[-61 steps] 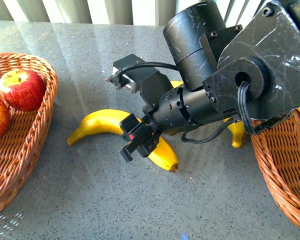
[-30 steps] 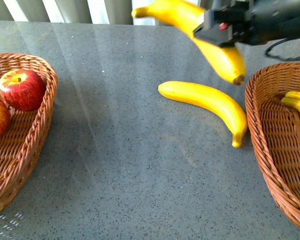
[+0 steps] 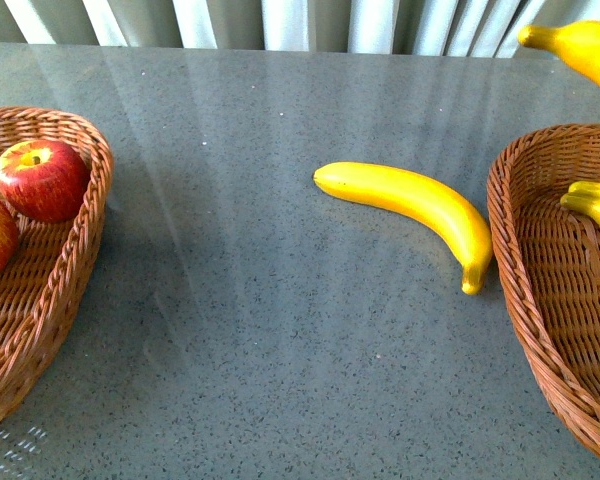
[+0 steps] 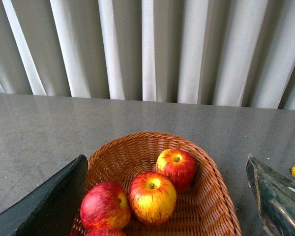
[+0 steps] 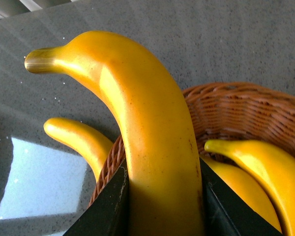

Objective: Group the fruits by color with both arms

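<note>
My right gripper (image 5: 162,201) is shut on a yellow banana (image 5: 142,132), held in the air over the right wicker basket (image 5: 246,108); in the front view only the banana's end (image 3: 580,45) shows at the top right corner. Two bananas (image 5: 255,172) lie in that basket. Another banana (image 3: 410,205) lies on the grey table just left of the right basket (image 3: 540,300). Red-yellow apples (image 4: 152,196) sit in the left wicker basket (image 4: 211,187), below my open left gripper (image 4: 167,196). Two of them (image 3: 42,178) show in the front view.
The left basket (image 3: 80,250) stands at the front view's left edge. White vertical slats (image 4: 147,49) run behind the grey table (image 3: 250,330).
The right arm lifted a banana off the table and carried it up and right, out of the front view, to above the right basket. The other banana stayed put.
</note>
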